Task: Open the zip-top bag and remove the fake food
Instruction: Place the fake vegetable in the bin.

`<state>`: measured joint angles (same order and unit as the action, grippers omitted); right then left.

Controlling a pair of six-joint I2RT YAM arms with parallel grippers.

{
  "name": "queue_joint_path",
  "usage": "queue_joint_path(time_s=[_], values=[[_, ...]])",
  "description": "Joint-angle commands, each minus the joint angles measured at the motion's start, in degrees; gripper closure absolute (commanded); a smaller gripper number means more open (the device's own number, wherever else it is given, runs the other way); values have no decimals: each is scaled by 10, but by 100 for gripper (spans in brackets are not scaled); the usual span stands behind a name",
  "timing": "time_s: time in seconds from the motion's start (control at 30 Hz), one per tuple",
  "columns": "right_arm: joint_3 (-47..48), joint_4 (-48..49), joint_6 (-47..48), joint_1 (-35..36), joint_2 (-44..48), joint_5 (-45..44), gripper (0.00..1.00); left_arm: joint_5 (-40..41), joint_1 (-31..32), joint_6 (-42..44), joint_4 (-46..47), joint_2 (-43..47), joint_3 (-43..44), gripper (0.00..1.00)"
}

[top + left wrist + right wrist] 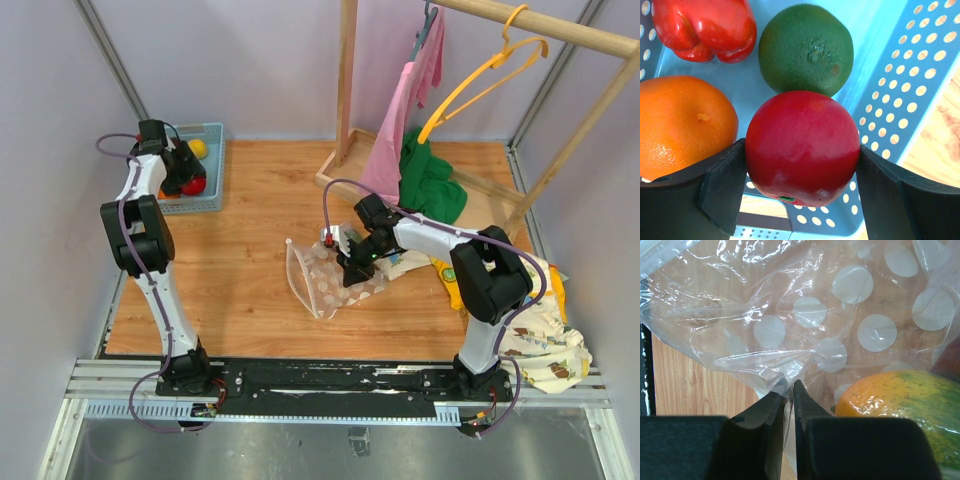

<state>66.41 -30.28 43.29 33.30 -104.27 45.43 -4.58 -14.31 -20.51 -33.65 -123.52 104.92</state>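
Observation:
The clear, white-dotted zip-top bag (322, 275) lies mid-table. My right gripper (352, 270) is shut on a fold of its plastic (790, 315); the jaws (790, 386) pinch the film between them. An orange-green mango (905, 400) shows through the bag beside the fingers. At the far left my left gripper (186, 178) hangs over the blue basket (214, 190). In the left wrist view its fingers press both sides of a red apple (802, 145), held above the basket floor. A green citrus (807, 47), an orange (682, 125) and a red pepper (705, 25) lie in the basket (900, 75).
A wooden rack (345, 90) at the back right carries a pink garment (395, 130), a green garment (430, 180) and a yellow hanger (480, 85). A yellow-and-white cartoon-print cloth (545, 340) lies by the right arm's base.

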Motion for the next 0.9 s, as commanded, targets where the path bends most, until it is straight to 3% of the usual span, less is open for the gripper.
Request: queue_joint_path(time_s=[0.0, 0.17, 0.4, 0.87], values=[[15, -12, -3, -10, -4, 7, 88, 20, 1, 16, -17, -14, 26, 61], [14, -12, -3, -10, -2, 9, 82, 32, 1, 24, -21, -15, 34, 36], [13, -12, -3, -10, 2, 10, 72, 32, 1, 35, -22, -3, 51, 18], [8, -12, -3, -10, 16, 8, 59, 14, 0, 45, -20, 7, 47, 9]])
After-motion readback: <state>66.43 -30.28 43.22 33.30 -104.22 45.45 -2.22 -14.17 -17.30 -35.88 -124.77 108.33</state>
